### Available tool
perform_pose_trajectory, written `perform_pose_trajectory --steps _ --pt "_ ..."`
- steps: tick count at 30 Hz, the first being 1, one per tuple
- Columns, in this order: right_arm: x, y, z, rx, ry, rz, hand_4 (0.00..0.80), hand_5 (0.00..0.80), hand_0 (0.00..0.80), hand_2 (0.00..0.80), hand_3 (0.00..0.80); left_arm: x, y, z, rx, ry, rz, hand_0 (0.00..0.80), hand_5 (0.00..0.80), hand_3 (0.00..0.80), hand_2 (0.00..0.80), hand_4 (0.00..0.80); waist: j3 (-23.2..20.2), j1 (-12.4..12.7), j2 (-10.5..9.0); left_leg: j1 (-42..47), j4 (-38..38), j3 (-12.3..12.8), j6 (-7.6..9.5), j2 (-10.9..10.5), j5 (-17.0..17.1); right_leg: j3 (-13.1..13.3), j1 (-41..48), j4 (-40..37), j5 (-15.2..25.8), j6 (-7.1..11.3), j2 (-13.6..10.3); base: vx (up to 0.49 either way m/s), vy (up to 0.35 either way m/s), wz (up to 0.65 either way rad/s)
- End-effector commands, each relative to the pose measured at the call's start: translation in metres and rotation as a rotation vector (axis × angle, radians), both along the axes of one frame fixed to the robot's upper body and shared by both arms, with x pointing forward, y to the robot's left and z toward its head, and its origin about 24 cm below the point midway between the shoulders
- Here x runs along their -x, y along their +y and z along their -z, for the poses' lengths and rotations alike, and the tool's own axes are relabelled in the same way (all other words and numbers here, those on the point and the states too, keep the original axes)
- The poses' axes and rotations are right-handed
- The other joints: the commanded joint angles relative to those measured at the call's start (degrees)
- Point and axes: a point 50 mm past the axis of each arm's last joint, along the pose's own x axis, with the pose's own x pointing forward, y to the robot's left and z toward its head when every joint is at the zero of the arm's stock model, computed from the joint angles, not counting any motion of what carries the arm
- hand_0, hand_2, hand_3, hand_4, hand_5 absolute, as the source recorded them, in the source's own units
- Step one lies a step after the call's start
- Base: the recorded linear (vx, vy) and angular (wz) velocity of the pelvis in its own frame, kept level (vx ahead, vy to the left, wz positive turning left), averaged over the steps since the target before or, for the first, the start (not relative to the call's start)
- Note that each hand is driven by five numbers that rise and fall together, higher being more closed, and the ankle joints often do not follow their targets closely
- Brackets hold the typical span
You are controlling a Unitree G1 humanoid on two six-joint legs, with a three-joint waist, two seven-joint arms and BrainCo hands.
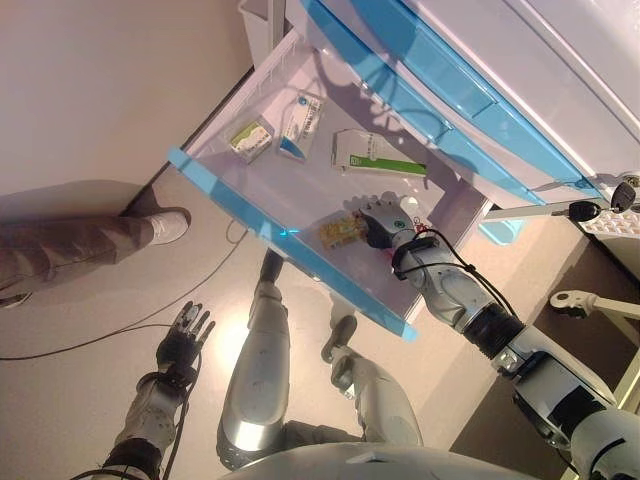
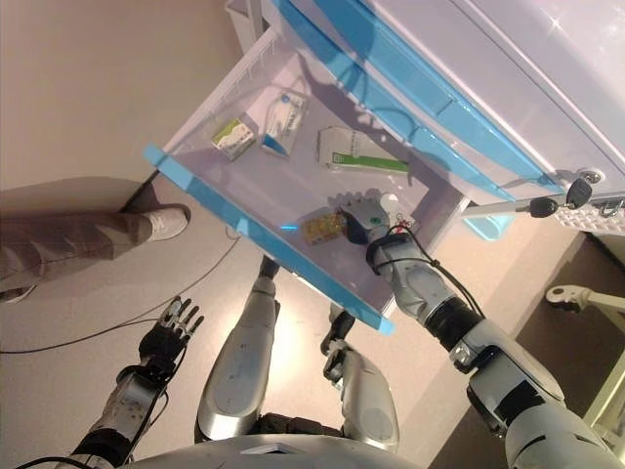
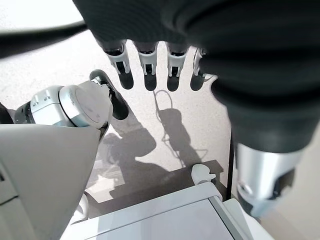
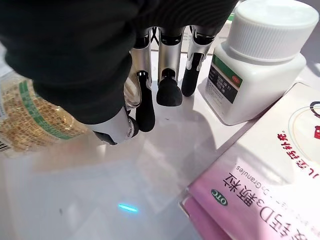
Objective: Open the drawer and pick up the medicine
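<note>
The lavender drawer (image 1: 300,190) with a blue front edge (image 1: 290,245) stands pulled open. In it lie a small green box (image 1: 251,138), a white and blue box (image 1: 301,125), a long white and green box (image 1: 375,153), a yellow packet (image 1: 340,231) and a white bottle (image 4: 260,65). My right hand (image 1: 385,222) is inside the drawer, between the yellow packet (image 4: 30,115) and the bottle. Its fingers (image 4: 167,75) are closed on the yellow packet. A pink box (image 4: 270,170) lies beside it. My left hand (image 1: 184,337) hangs open over the floor.
Closed drawers with blue fronts (image 1: 450,110) sit above the open one. A key (image 1: 600,205) sticks out of the cabinet at the right. A person's leg and shoe (image 1: 168,225) stand at the left of the drawer. A cable (image 1: 150,310) runs across the floor.
</note>
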Motion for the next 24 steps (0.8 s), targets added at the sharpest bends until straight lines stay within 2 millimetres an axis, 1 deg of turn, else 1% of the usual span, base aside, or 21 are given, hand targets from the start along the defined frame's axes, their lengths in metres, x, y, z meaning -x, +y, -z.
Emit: perform_pose_trajectory --steps 1,5,8,11,17,18,19,20,24 --pt "0.022 0.023 0.018 -0.05 0.112 -0.148 0.8 0.8 0.8 0.8 0.8 0.011 -0.002 0.004 -0.008 0.017 0.011 0.0 0.0 0.0 0.0 0.0 -0.6 0.2 -0.03 1.2 2.3 -1.3 4.32 -2.7 -6.9 1.8 -4.8 0.7 8.6 0.95 -1.4 0.0 0.0 0.0" --pt "0.028 0.03 -0.009 -0.088 0.034 -0.247 0.8 0.8 0.8 0.8 0.8 0.013 0.002 0.003 -0.015 0.017 -0.007 0.0 0.0 0.0 0.0 0.0 -0.6 -0.1 -0.75 2.1 1.8 -1.0 4.31 -2.3 -7.0 2.3 -4.2 0.5 8.7 1.3 -1.1 0.0 -0.016 0.0" --pt "0.037 0.034 -0.04 -0.112 -0.047 -0.343 0.8 0.8 0.8 0.8 0.8 0.015 0.004 0.003 -0.023 0.018 -0.026 0.0 0.0 0.0 0.0 0.0 -0.6 -0.5 -1.54 3.1 1.5 -0.6 4.29 -1.9 -7.3 2.9 -3.4 0.3 8.8 1.56 -0.9 0.0 -0.036 -0.02" --pt "0.049 0.035 -0.072 -0.105 -0.135 -0.421 0.8 0.8 0.8 0.8 0.8 0.019 0.008 0.003 -0.028 0.019 -0.043 0.0 0.0 0.0 0.0 0.0 -0.6 -1.0 -2.09 4.4 1.0 0.0 4.3 -1.4 -7.5 3.4 -2.6 0.2 8.8 1.74 -0.6 -0.004 -0.022 -0.05" --pt "0.072 0.024 -0.123 -0.066 -0.322 -0.514 0.8 0.8 0.8 0.8 0.8 0.026 0.014 0.005 -0.038 0.028 -0.074 0.0 0.0 0.0 0.0 0.0 -0.6 -1.8 -3.24 8.1 -0.3 1.1 4.37 -0.7 -8.0 4.7 0.2 -0.4 8.5 1.98 -0.3 0.004 -0.024 -0.1" --pt "0.074 0.023 -0.127 -0.062 -0.342 -0.516 0.8 0.8 0.8 0.8 0.8 0.027 0.015 0.005 -0.039 0.029 -0.074 0.0 0.0 0.0 0.0 0.0 -0.6 -1.7 -3.31 8.5 -0.4 1.2 4.38 -0.6 -8.0 4.8 0.5 -0.5 8.5 1.99 -0.2 0.021 -0.041 -0.06" --pt "0.079 0.019 -0.137 -0.054 -0.394 -0.526 0.8 0.8 0.8 0.8 0.8 0.028 0.017 0.005 -0.043 0.034 -0.08 0.0 0.0 0.0 0.0 0.0 -0.6 -1.9 -3.6 9.5 -0.7 1.5 4.36 -0.4 -8.2 4.9 1.4 -0.7 8.5 2.06 -0.2 0.024 -0.041 -0.12" --pt "0.082 0.016 -0.144 -0.046 -0.429 -0.531 0.8 0.8 0.8 0.8 0.8 0.03 0.018 0.005 -0.045 0.038 -0.084 0.0 0.0 0.0 0.0 0.0 -0.7 -2.0 -3.76 10.2 -1.1 1.7 4.35 -0.2 -8.2 5.1 2.0 -0.9 8.5 2.13 -0.1 0.047 -0.048 -0.18" --pt "0.1 0.004 -0.17 -0.007 -0.595 -0.54 0.8 0.8 0.8 0.8 0.8 0.042 0.022 0.01 -0.046 0.066 -0.109 0.0 0.0 0.0 0.0 0.0 -3.1 -2.9 -4.71 12.6 -2.5 2.3 4.35 0.4 -8.5 5.8 3.4 -1.5 8.4 2.37 0.2 0.059 -0.039 -0.13"
